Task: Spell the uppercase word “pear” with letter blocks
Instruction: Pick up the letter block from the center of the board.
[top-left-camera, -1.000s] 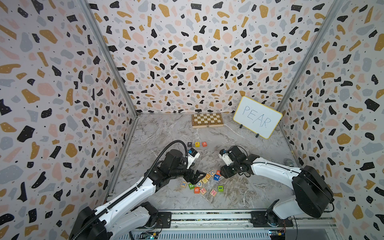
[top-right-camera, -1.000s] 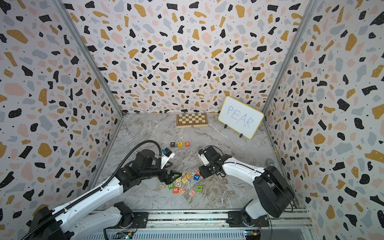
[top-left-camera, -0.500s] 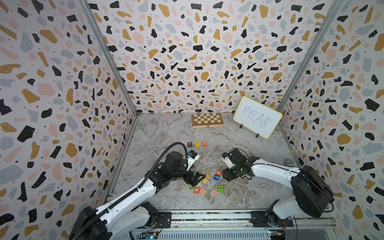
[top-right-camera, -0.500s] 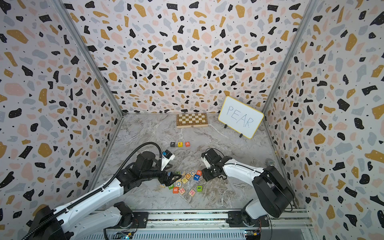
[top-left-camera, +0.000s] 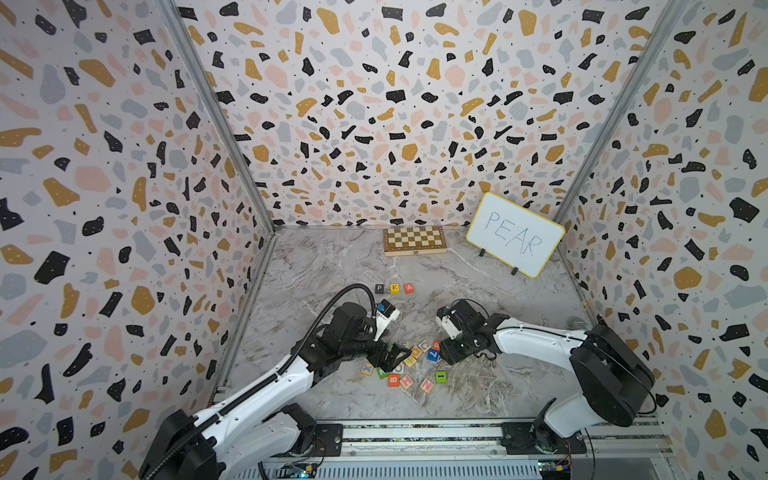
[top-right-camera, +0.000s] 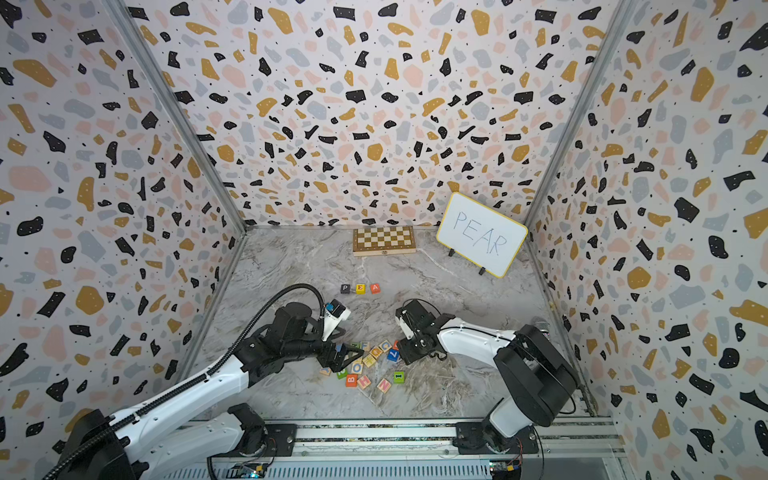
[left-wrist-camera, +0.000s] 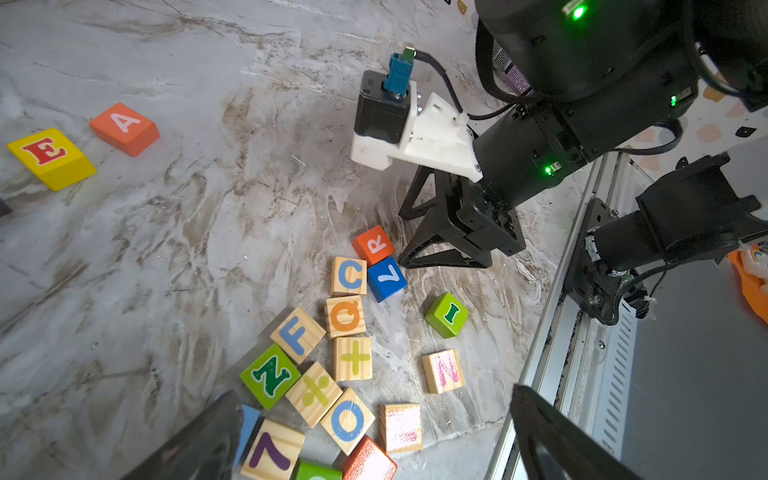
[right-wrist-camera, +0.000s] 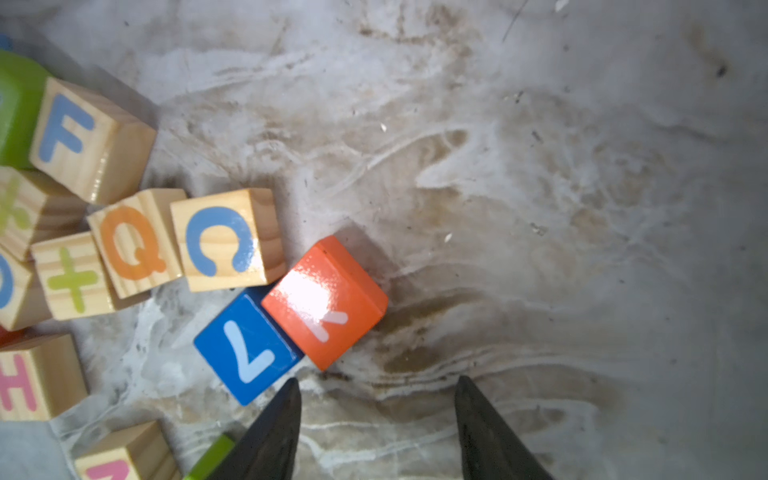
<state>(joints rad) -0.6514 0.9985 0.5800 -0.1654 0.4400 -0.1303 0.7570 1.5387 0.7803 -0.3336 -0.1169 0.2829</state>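
**Letter blocks and grippers.** The red R block (left-wrist-camera: 374, 245) lay flat on the marbled tabletop (top-left-camera: 332, 266), at the edge of a loose pile of cubes. Its white letter was legible in the left wrist view but mostly lost to glare in the right wrist view. One side touched a blue block (right-wrist-camera: 249, 347) bearing a white mark readable as either 7 or L. A corner met the wooden C block (right-wrist-camera: 224, 239), which adjoined the Q block (right-wrist-camera: 133, 243).

The other three letter blocks stood well apart from the pile, nearer the back wall. In both top views they formed a straight row, each just beside the next: the black P block (top-left-camera: 379, 288), the yellow E block (top-left-camera: 394, 288) and the orange-red A block (top-left-camera: 409, 287).

The right gripper (right-wrist-camera: 376, 386) sat low, just beside the R block, with its jaws parted and nothing between them. One fingertip (right-wrist-camera: 291, 399) was close to the blue block. The R block lay ahead of the tips, not between them.

The left gripper (top-left-camera: 391, 356) was held over the opposite part of the pile, its jaws spread wide and empty.

Loose cubes at the near side of the pile included a green I block (left-wrist-camera: 446, 314) and a wooden N block (left-wrist-camera: 442, 370) with a pink letter. A chessboard (top-left-camera: 414, 240) lay against the back wall. Beside it stood a whiteboard (top-left-camera: 515, 235) lettered PEAR.
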